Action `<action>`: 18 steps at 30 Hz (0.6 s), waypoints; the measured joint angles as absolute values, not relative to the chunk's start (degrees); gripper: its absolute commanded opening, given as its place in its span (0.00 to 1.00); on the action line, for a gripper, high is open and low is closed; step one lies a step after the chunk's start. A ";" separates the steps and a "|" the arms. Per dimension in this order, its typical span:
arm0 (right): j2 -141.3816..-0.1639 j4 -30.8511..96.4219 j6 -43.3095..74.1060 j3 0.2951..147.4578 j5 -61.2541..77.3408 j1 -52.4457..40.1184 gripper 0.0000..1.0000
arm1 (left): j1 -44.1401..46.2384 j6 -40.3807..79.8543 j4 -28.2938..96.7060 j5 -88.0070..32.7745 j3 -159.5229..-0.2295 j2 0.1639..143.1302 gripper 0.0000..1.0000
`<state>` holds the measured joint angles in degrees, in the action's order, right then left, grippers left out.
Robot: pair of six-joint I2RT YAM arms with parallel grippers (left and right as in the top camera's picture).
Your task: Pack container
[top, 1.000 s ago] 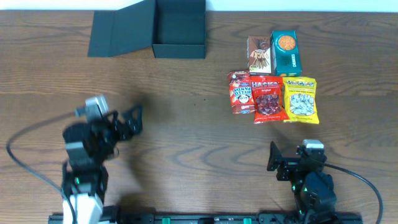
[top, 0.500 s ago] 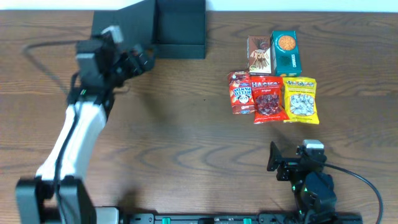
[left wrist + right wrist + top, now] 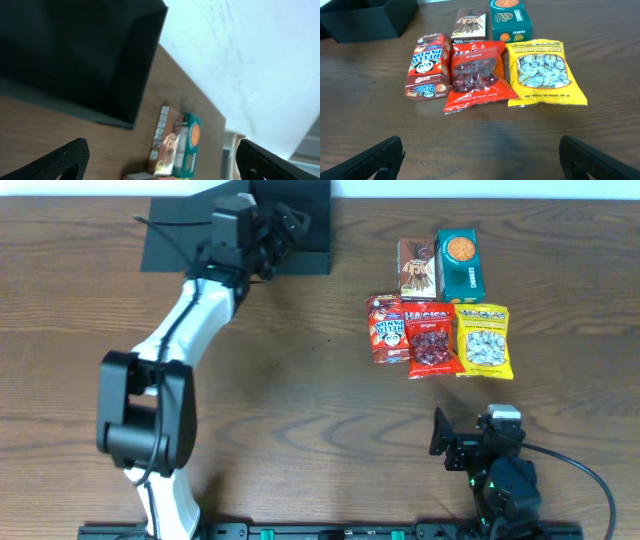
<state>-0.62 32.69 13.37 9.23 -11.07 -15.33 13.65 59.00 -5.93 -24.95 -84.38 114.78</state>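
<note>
Container (image 3: pixel 305 210) sits open at the far edge of the table (image 3: pixel 300 410), its flap lid (image 3: pixel 178 235) lying flat on the wood to its left. I have the left gripper (image 3: pixel 287 223) over the box, jaws spread wide and holding nothing. Through the left wrist camera the box's dark interior fills the upper left. Whether a finger touches the cardboard I cannot tell.

The snacks lie in a group to the right of the box, apart from it: a brown chocolate-stick box (image 3: pixel 417 268) beside a teal carton (image 3: pixel 460 265), with a Hello Panda box (image 3: pixel 385 328), a red candy bag (image 3: pixel 432 342) and a yellow bag (image 3: pixel 483 340) in front. My right gripper (image 3: pixel 438 432) rests by the near edge, released and empty, facing those snacks and well apart from the container.
</note>
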 measured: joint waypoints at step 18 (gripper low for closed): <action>-0.64 32.67 13.37 9.23 -11.09 -15.33 0.99 | 14.61 72.86 -3.77 -21.58 -85.45 115.74 0.88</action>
